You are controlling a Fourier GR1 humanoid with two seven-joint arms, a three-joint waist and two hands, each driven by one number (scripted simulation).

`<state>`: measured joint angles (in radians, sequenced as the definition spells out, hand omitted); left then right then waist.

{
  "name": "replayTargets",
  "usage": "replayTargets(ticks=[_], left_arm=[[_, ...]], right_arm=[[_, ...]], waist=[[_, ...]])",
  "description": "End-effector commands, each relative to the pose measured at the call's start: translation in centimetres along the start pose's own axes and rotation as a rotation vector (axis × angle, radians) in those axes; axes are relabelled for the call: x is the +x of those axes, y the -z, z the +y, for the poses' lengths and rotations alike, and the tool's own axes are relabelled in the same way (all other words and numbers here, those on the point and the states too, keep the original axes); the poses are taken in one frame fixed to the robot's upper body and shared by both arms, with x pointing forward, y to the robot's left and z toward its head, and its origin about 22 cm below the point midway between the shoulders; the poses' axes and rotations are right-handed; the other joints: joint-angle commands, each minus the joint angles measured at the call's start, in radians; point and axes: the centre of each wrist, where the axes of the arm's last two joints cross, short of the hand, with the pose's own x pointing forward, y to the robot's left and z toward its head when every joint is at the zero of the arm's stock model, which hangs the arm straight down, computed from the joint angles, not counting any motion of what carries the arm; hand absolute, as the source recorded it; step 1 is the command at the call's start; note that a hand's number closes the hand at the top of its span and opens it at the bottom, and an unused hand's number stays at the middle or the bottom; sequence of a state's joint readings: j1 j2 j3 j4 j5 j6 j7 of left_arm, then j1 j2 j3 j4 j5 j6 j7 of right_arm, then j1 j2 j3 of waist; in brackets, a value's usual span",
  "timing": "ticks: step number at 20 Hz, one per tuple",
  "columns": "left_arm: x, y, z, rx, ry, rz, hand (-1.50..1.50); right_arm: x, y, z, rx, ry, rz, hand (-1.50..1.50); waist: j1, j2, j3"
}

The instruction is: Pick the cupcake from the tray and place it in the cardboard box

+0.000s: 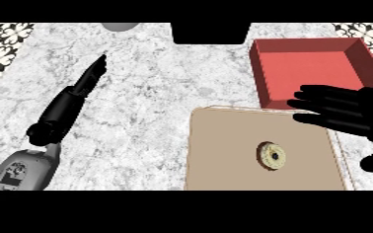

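Right hand [336, 109] enters from the right edge, fingers straight and spread, pointing left, holding nothing. It hangs over the seam where the red cardboard box meets the tray, fingertips above the tray's upper right corner. Cupcake [272, 156] sits on the tray, right of centre, seen from above as a pale round with a dark middle, well clear of the hand. Left hand [91, 76] far across the marble counter [160, 89], forearm angled up from the lower left, fingers straight, together, edge-on, empty. A dark block [211, 32] and a grey rounded object [120, 26] sit at the counter's far edge.
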<state>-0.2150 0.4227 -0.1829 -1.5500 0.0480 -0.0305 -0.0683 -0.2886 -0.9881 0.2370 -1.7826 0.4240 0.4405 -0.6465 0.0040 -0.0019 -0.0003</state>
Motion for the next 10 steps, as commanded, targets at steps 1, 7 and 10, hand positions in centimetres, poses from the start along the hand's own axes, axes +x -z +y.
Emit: replayTargets(ticks=[1, 7, 10], left_arm=[[-0.2, -0.5, 0.0, 0.018, 0.002, 0.005, 0.0], [-0.1, -0.1, -0.5, 0.017, 0.019, 0.007, 0.0], [-0.1, -0.9, 0.5, 0.006, 0.003, 0.0, 0.0]], right_arm=[[3.3, 1.0, 0.4, 0.12, -0.122, 0.001, -1.5], [7.1, 1.8, 1.5, 0.223, -0.171, 0.108, -1.5], [9.0, 2.4, 3.4, 0.224, -0.134, 0.13, -1.5]], waist=[[-0.014, -0.003, 0.0], [-0.014, -0.002, 0.0], [-0.009, -0.002, 0.0]])
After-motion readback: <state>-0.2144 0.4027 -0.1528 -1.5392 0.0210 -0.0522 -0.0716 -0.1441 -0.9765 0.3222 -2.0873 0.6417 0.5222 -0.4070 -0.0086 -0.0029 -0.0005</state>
